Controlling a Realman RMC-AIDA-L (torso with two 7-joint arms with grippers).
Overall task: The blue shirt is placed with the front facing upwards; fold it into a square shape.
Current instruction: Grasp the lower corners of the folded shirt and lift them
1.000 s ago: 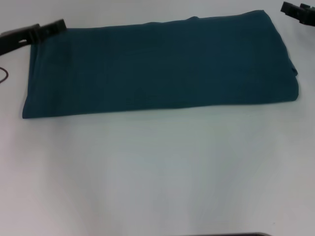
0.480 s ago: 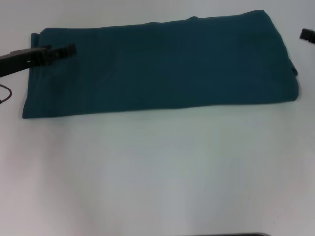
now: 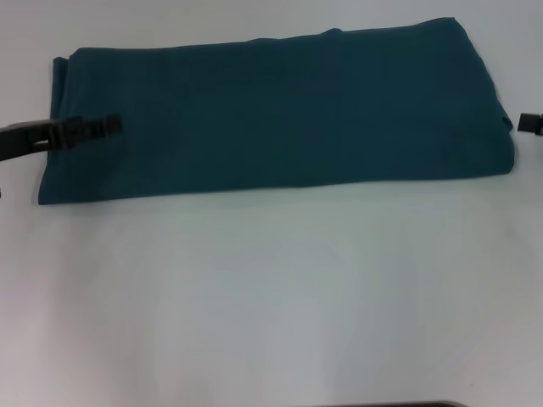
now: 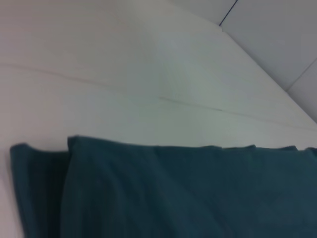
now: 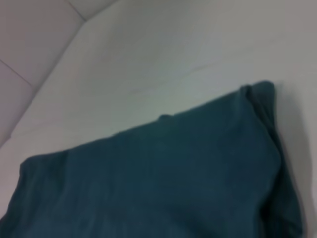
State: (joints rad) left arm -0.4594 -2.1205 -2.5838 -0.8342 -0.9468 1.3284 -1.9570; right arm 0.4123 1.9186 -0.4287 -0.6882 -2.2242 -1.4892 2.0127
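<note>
Blue shirt [image 3: 280, 114]: folded into a long band, lying flat across the far half of the white desk [image 3: 271, 297]. Left gripper [image 3: 106, 125]: over the band's left end, closure cannot be told. Right gripper [image 3: 529, 123]: just off the right end, closure cannot be told

Teal-blue shirt [image 3: 280, 110]; white table [image 3: 271, 297]
</note>
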